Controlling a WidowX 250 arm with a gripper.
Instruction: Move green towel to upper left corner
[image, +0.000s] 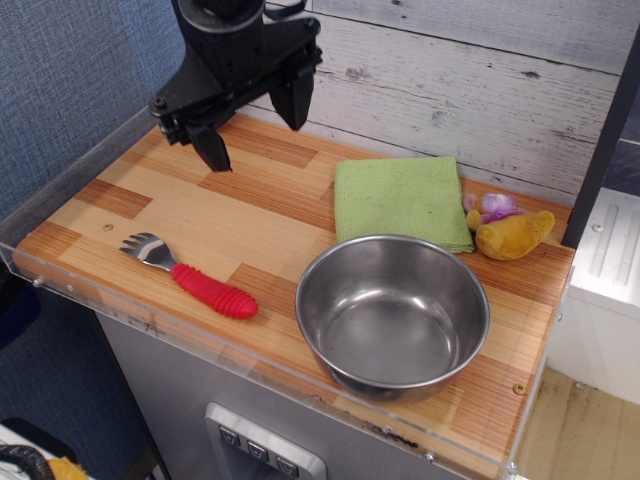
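The green towel (400, 200) lies folded flat on the wood-plank tabletop at the back, right of centre. Its front edge touches the steel bowl (392, 315). My black gripper (255, 135) hangs open and empty above the table's back left area, well to the left of the towel. One fingertip (214, 155) is lower left and the other (296, 112) upper right. The upper left corner (150, 140) of the tabletop lies just below and left of the gripper and is partly hidden by it.
A spork with a red handle (195, 277) lies at the front left. A yellow plush toy with a purple part (508, 230) sits right of the towel. A white plank wall (470, 90) stands behind. A dark post (605, 130) is at the right.
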